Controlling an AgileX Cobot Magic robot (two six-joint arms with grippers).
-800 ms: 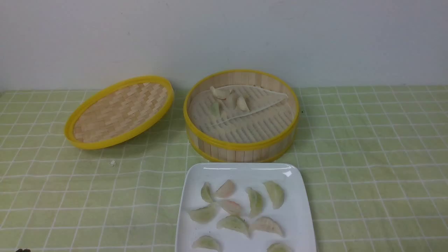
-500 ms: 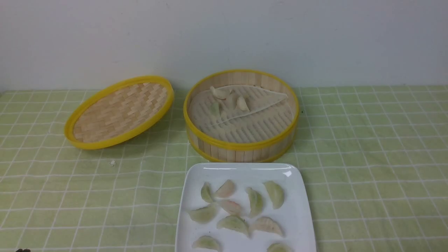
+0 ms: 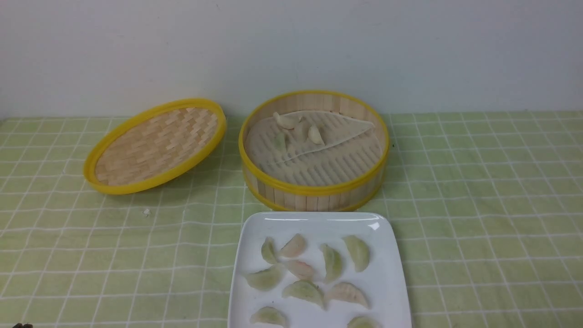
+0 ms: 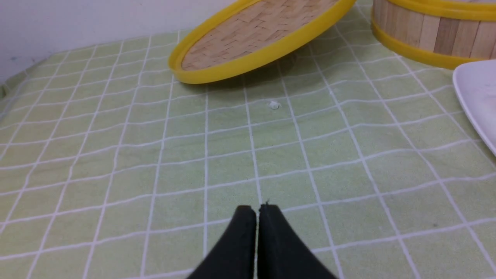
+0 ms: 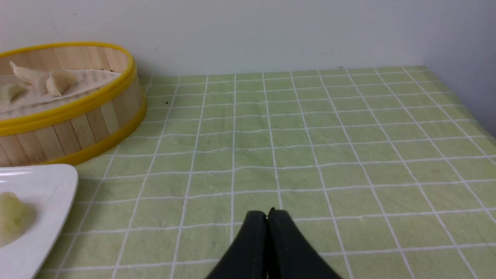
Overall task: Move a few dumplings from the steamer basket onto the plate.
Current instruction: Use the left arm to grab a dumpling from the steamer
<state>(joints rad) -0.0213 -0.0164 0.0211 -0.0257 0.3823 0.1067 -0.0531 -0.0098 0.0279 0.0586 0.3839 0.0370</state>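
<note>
"Where are the dumplings?"

"Ten small, crescent-shaped dumplings [image 3: 304,291], green, pink and pale, lie spread across a glossy white rounded-square plate [image 3: 396,255], its near edge out of frame. A small cluster of dumplings [image 3: 315,135] remains in the steamer basket [image 3: 314,189], round bamboo with yellow rims, between its center and 11 o'clock on a pale leaf-shaped liner [image 3: 337,155]."

"And around them?"

"In the front view, the basket stands at 12 o'clock from the plate. At 9 o'clock from the basket, a yellow-rimmed woven bamboo lid [image 3: 157,146] rests tilted; a tiny white crumb [image 3: 146,212] sits at 6 o'clock from it on the green-and-white checked cloth [image 3: 478,205]."

"The robot's grippers?"

"The left gripper [image 4: 257,211] has its dark jaws together, nothing between them. The right gripper [image 5: 266,217] likewise shows jaws together, holding nothing, seen against the cloth."
</note>
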